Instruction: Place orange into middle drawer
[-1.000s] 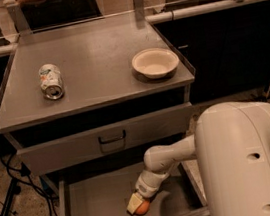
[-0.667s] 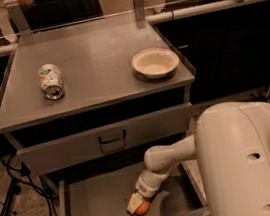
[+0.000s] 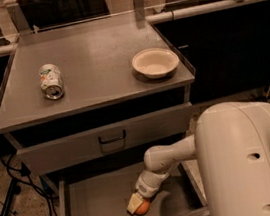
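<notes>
Gripper [image 3: 138, 204] low inside open middle drawer [image 3: 89, 210], at orange [image 3: 144, 208], fruit at its tip

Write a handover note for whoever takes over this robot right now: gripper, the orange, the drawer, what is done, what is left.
Gripper: down inside the open middle drawer, right at the orange. Whether it grips the fruit cannot be told.
Orange: low in the drawer, at or near its floor, towards the front.
Done: drawer pulled out, orange brought inside it.
Left: make sure the fruit is released, lift the arm clear.
On the cabinet top, untouched: can and bowl.
</notes>
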You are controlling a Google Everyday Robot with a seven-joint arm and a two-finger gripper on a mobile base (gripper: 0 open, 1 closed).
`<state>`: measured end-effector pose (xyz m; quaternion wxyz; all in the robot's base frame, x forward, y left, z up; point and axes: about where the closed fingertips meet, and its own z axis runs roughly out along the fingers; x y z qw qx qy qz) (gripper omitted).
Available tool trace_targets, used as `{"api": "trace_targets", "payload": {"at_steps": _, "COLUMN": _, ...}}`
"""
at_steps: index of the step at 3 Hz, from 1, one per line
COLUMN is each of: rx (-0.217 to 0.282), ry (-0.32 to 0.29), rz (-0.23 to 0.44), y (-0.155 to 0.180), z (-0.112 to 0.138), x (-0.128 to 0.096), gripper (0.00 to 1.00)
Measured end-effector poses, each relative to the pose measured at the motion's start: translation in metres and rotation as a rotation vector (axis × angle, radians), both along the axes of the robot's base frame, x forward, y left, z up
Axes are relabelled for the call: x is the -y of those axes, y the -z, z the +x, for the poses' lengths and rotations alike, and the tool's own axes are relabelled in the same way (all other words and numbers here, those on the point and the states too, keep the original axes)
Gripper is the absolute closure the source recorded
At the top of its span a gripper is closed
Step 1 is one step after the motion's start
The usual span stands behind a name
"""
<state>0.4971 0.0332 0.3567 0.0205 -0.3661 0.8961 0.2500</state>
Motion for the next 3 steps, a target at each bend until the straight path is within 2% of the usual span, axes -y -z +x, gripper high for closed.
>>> {"api": "trace_targets", "payload": {"at_steps": 1, "rx": 0.000, "ry": 0.000, "rz": 0.000, "y": 0.0000, "z": 0.0000, "x": 0.0000, "gripper": 0.11}}
{"api": "trace_targets", "payload": {"at_steps": 2, "rx": 0.000, "ry": 0.000, "rz": 0.000, "y": 0.0001, "z": -0.0001, "x": 0.0000, "gripper": 0.00}}
{"api": "trace_targets", "payload": {"at_steps": 3, "rx": 0.000, "ry": 0.000, "rz": 0.000, "y": 0.0001, "z": -0.0001, "x": 0.0000, "gripper": 0.00}}
